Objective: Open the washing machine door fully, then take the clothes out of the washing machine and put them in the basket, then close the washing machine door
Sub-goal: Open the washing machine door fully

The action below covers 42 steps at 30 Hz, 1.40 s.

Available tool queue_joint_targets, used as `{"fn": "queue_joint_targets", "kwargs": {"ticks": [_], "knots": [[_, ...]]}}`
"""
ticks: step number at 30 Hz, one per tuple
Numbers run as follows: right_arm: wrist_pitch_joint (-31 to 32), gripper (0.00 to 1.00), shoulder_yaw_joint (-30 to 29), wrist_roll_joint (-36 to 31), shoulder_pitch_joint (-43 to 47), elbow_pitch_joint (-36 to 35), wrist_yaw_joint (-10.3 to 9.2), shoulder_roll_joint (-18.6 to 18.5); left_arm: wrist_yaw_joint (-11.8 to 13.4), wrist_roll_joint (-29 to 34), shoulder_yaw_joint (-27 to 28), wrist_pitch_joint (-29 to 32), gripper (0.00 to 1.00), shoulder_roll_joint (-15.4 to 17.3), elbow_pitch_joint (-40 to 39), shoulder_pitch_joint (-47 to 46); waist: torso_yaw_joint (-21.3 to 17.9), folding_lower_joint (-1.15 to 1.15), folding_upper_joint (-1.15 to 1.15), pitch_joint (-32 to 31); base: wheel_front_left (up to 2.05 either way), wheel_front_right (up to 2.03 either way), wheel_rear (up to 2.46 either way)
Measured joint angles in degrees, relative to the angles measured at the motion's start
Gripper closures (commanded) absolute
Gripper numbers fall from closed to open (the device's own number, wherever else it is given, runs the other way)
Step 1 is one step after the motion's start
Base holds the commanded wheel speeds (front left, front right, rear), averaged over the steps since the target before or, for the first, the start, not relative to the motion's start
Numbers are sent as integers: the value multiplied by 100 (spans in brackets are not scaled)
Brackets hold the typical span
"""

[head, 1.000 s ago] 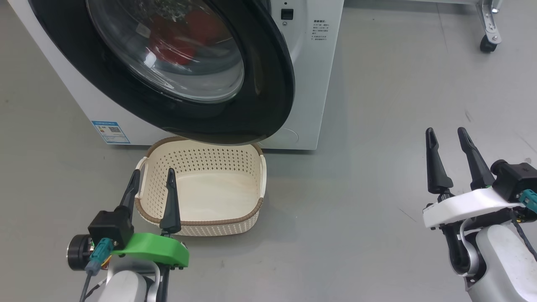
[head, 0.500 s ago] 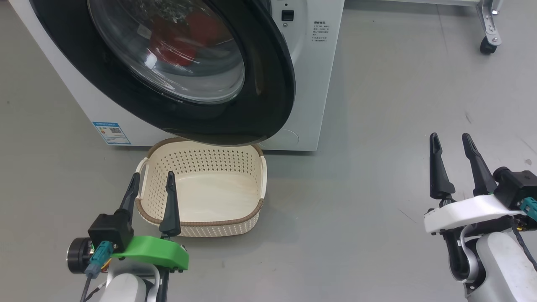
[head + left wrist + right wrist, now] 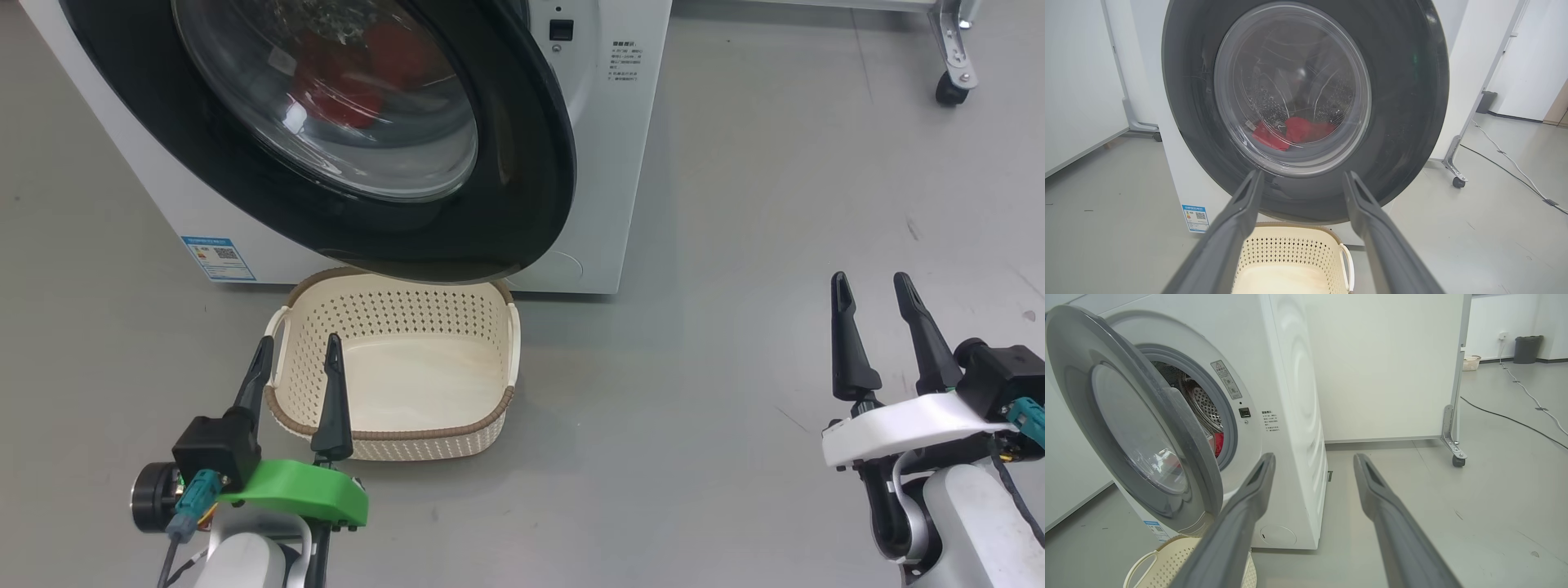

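The washing machine (image 3: pixel 608 163) stands on the floor (image 3: pixel 735 245), far left in the head view. Its door (image 3: pixel 526 163) hangs partly swung out from the front, hinged on the left. The clothes (image 3: pixel 1290 132) lie low in the drum behind the door. The basket (image 3: pixel 392 445) sits on the floor just before the machine, its far edge under the door. The left pincer (image 3: pixel 299 338) is at the basket's near left corner. The right pincer (image 3: pixel 869 278) is well apart to the right, over the floor. A caster (image 3: pixel 951 86) stands far right.
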Motion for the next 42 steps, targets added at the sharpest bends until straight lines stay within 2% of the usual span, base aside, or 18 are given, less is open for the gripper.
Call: {"fn": "queue_joint_targets", "kwargs": {"ticks": [42], "knots": [[0, 0, -249, -338, 66, -40, 270, 22, 0, 57, -163, 0, 0, 3, -73, 2, 157, 0, 0, 164, 0, 0, 0]]}}
